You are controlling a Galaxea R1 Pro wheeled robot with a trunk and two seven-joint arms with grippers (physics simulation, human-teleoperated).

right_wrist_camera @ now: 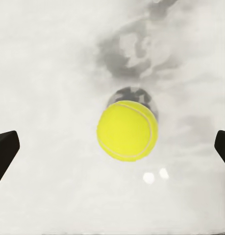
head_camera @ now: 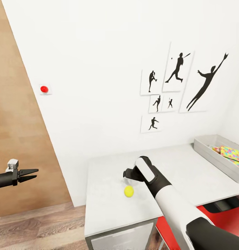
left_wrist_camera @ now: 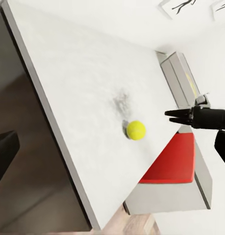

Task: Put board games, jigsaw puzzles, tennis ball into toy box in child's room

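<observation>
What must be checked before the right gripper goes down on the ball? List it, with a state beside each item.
1. Right gripper open: ok, its fingers stand wide apart.
2. Ball centred between those fingers: ok in the right wrist view.
3. Ball free of other things on the table: ok.
4. Gap left above the ball: cannot tell; no contact yet.
5. Left gripper out of the way: ok, off beside the table.
6. Room in the toy box: cannot tell; a coloured sheet lies inside and the picture edge cuts the box off.
</observation>
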